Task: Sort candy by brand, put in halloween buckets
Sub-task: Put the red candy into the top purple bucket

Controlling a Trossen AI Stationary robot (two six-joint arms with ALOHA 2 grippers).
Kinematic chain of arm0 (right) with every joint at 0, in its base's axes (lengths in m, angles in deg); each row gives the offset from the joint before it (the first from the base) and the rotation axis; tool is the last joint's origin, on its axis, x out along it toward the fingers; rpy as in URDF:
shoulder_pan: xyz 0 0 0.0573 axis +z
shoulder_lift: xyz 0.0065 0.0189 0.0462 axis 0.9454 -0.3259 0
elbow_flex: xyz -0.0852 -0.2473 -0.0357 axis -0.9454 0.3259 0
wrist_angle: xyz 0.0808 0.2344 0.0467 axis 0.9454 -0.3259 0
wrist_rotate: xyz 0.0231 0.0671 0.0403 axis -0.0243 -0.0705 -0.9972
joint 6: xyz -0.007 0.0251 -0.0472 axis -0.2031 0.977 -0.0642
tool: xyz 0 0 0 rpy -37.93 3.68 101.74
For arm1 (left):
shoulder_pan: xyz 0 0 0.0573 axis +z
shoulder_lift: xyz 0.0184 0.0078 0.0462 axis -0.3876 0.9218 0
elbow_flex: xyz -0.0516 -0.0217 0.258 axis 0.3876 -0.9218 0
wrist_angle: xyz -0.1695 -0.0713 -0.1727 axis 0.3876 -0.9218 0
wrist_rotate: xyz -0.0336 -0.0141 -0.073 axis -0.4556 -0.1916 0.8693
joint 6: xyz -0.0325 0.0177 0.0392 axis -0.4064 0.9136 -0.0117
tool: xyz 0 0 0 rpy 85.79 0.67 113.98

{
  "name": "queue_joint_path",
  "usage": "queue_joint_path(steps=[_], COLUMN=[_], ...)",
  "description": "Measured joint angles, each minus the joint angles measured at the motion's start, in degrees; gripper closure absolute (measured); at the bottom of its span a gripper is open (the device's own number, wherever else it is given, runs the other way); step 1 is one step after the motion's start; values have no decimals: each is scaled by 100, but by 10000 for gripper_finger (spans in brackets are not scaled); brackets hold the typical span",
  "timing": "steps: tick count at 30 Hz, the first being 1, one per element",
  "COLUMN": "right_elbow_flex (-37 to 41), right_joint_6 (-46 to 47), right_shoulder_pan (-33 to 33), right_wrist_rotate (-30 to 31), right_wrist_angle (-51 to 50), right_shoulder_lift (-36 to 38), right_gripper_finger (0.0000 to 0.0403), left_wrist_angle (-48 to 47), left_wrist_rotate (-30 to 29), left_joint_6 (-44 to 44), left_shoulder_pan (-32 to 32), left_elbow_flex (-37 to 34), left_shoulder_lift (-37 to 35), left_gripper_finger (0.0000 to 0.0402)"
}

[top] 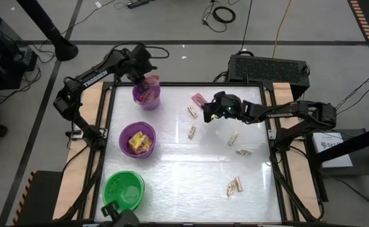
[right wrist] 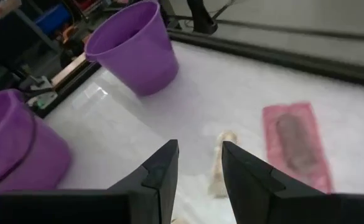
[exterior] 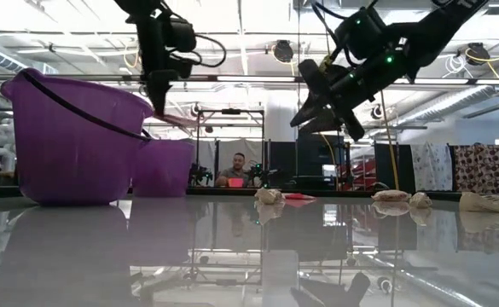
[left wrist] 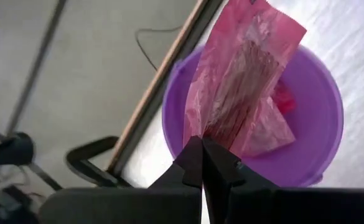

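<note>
The left gripper [left wrist: 201,163] held a pink packet [left wrist: 241,81] in shut jaws over the small purple bucket [left wrist: 318,106]; release seemed next; the right gripper [right wrist: 199,163], jaws partly apart and empty, hovered above a tan piece [right wrist: 221,163] on the desk [top: 190,170], needing descent.

I'm running this in a robotics lab: beyond the white table [exterior: 249,247] a person [exterior: 239,170] sits at a bench, with overhead trusses [exterior: 232,38], cables and equipment racks behind.
</note>
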Motion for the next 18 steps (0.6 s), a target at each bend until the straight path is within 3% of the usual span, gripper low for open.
queue_joint_path(steps=[10, 18], right_elbow_flex=[0, 0], right_joint_6=[-813, -802], right_shoulder_pan=[-639, -888], right_wrist_rotate=[-357, -609], right_wrist_angle=[144, 164], right_shoulder_lift=[2, 2], right_gripper_finger=[287, 287], left_wrist_angle=[-288, -282], left_wrist_rotate=[634, 580], left_joint_6=[-543, -594], left_shoulder_pan=[194, 177], left_elbow_flex=[-245, -531], left_shoulder_lift=[0, 0], left_gripper_finger=[400, 365])
